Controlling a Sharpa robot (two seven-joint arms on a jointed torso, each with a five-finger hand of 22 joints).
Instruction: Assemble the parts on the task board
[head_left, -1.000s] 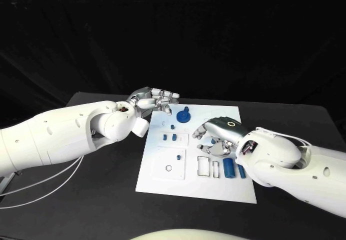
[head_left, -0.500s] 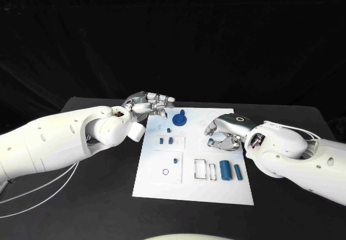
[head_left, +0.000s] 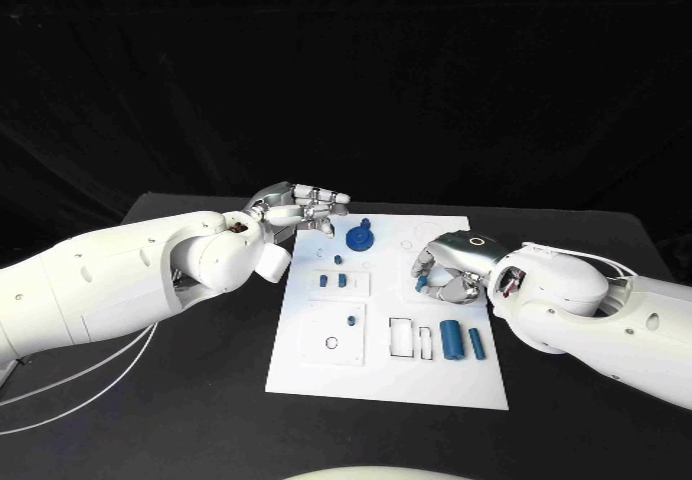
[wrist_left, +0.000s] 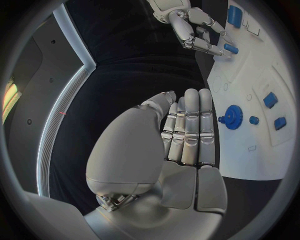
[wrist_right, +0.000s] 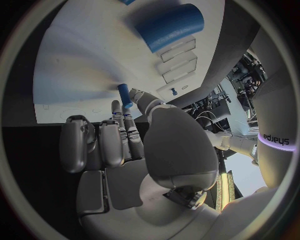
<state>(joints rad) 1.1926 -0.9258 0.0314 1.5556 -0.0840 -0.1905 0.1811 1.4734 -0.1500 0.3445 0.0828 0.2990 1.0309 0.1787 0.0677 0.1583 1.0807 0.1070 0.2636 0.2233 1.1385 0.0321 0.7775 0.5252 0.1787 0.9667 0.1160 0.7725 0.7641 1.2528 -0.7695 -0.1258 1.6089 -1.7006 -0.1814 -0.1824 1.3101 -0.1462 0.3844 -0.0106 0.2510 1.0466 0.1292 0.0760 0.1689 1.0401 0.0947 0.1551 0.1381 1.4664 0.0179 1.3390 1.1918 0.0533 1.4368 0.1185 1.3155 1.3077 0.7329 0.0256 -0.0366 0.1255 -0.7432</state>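
Observation:
The white task board (head_left: 387, 375) lies mid-table. My right hand (head_left: 450, 268) hovers over its right half and has its thumb and fingertips around a small blue peg (head_left: 421, 283), not yet gripping it; that peg (wrist_right: 125, 95) stands out against the board (wrist_right: 81, 75) in the right wrist view. My left hand (head_left: 303, 208) hangs at the board's far left corner, its fingers (wrist_left: 187, 125) straight and holding nothing. A blue gear (head_left: 364, 238) sits at the board's far middle, seen as a blue gear (wrist_left: 233, 118) from the left wrist. A blue cylinder (head_left: 453, 340) lies near the right edge.
Two small blue blocks (head_left: 335, 281) sit in a recessed panel left of centre, and a tiny blue peg (head_left: 351, 321) stands below them. Two empty rectangular slots (head_left: 414, 340) lie beside the cylinder. A thinner blue bar (head_left: 477, 343) lies right of the cylinder. Black table surrounds the board.
My right hand has moved right and down to the small blue peg, which has stayed in place. The left hand has stayed in place.

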